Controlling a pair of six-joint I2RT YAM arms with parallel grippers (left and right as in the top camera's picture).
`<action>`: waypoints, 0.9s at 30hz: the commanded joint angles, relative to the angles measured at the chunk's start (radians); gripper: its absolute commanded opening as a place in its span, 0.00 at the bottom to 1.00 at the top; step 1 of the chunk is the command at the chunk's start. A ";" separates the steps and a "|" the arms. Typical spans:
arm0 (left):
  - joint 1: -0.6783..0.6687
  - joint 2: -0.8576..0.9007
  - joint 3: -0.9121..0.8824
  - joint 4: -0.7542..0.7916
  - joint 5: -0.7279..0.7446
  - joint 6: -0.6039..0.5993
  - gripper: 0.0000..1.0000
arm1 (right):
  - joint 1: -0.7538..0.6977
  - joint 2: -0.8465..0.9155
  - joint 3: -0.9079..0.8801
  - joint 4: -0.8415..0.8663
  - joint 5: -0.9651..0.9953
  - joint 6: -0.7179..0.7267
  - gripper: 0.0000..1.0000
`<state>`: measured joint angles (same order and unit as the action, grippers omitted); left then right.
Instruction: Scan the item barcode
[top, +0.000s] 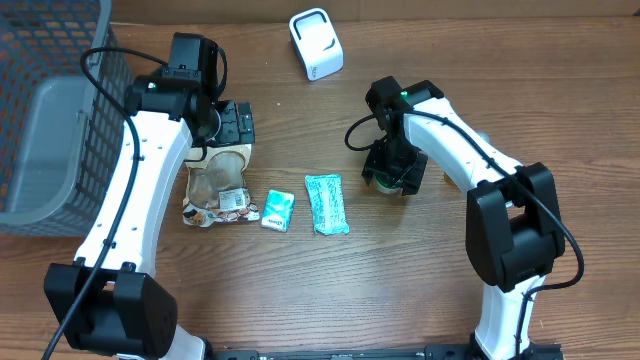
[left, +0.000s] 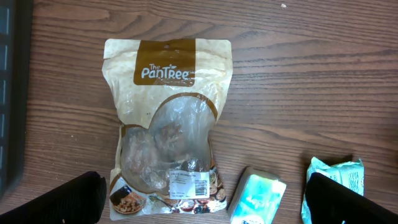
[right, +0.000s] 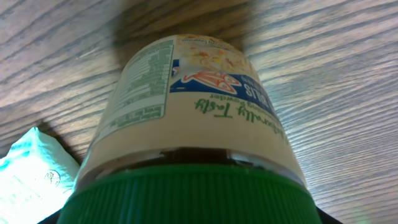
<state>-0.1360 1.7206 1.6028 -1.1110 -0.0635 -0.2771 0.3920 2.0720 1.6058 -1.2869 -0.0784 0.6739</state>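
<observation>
Overhead, the right tool (top: 394, 172) sits right of centre on the wooden worktop (top: 400, 290), directly over a jar (right: 186, 118) with a green lid and a cream label. In the right wrist view the lid fills the near edge and the body points away towards the wood. The tool's own fingers are out of sight there, so the grip is not plain, but it seems to be open around the jar at the lid end. The jar lies just right of a long teal packet (top: 326, 203), a corner of which shows at the lower left of the wrist view.

The white scanner (top: 316, 44) stands at the far edge of the worktop, left of the jar and well apart from it.

The left tool (top: 236, 128) hangs above the far end of a clear-windowed snack pouch (left: 165, 124) printed "The Pantree". Its jaws stand wide and hold nothing: the two dark fingers (left: 62, 202) appear at the near corners of the left wrist view, on either side of the pouch and not touching it. The pouch lies flat, its barcode sticker near its near end. A small teal-and-white packet (top: 277, 210) lies just right of the pouch, between it and the long teal packet. A grey wire basket (top: 40, 120) stands at the left edge of the worktop.
</observation>
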 joint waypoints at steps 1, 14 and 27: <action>0.005 0.002 0.016 0.000 0.005 0.019 1.00 | 0.022 0.004 -0.010 -0.009 -0.037 -0.001 0.65; 0.005 0.002 0.016 0.000 0.005 0.019 1.00 | 0.034 0.004 -0.010 0.048 0.056 -0.002 1.00; 0.005 0.002 0.016 0.000 0.005 0.019 1.00 | 0.034 0.004 -0.010 0.108 0.106 -0.130 0.85</action>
<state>-0.1360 1.7206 1.6028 -1.1110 -0.0635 -0.2768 0.4271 2.0724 1.6020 -1.1782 0.0097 0.5709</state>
